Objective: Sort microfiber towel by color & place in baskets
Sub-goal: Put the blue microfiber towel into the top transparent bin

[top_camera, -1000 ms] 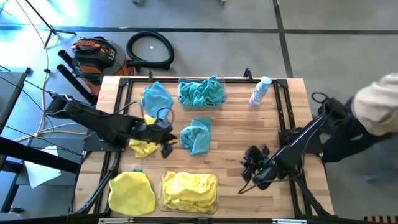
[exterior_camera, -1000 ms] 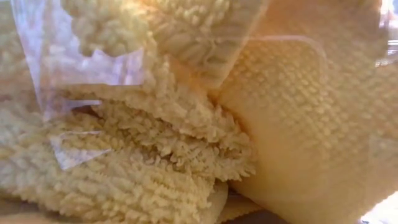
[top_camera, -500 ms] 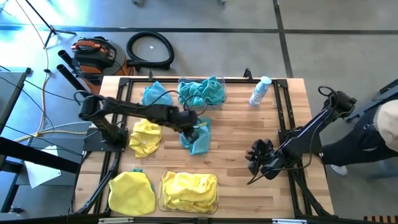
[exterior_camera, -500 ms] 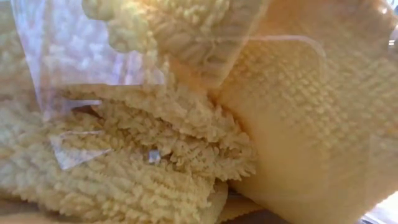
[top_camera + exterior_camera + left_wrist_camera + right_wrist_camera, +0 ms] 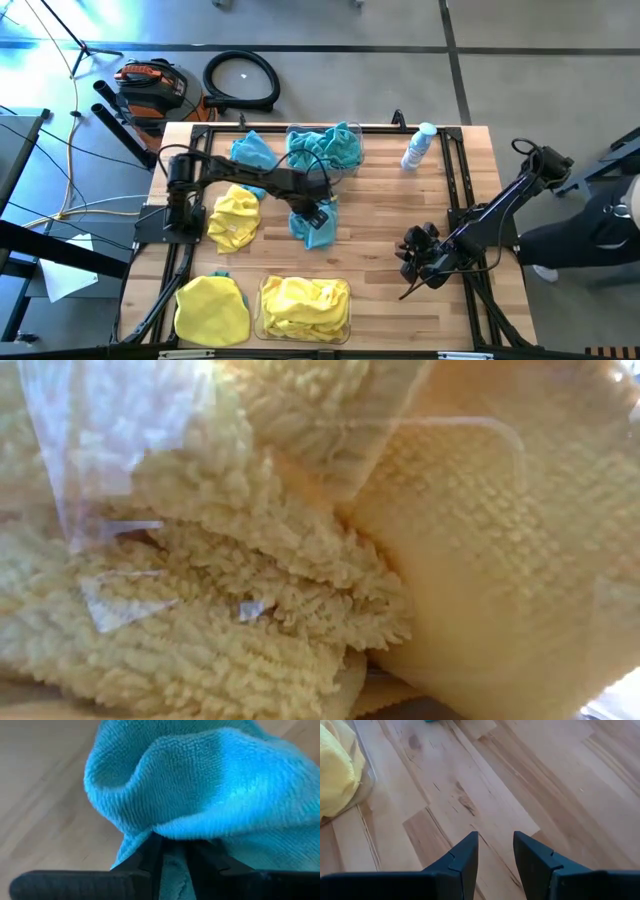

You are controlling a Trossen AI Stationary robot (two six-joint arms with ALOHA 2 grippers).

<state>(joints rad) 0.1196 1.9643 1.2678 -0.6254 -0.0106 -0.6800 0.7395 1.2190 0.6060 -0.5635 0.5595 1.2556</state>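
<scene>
The wooden worktop (image 5: 380, 215) carries everything, seen from above. At its 6 o'clock edge a clear basket (image 5: 262, 322) holds a heap of yellow towels (image 5: 305, 305); the low view is filled by that same yellow pile (image 5: 250, 610) pressed against the basket's clear wall. At 12 o'clock the second basket (image 5: 354, 164) holds crumpled teal towels (image 5: 322, 148). A loose yellow towel (image 5: 212, 310) lies at 7 o'clock just beside the yellow basket, another yellow towel (image 5: 234, 217) lies at 9 o'clock, and a teal towel (image 5: 252, 152) lies at 11 o'clock beside the teal basket. Near the centre lies one more teal towel (image 5: 320, 228). The left gripper (image 5: 316, 213) is on that centre towel, and in the left wrist view its fingers (image 5: 150, 857) stand narrow, pinching a fold of the teal cloth (image 5: 210, 790). The right gripper (image 5: 412, 255) waits at 4 o'clock over bare wood, its fingers (image 5: 462, 860) apart with nothing between them. A small white bottle (image 5: 418, 147) stands at 1 o'clock.
</scene>
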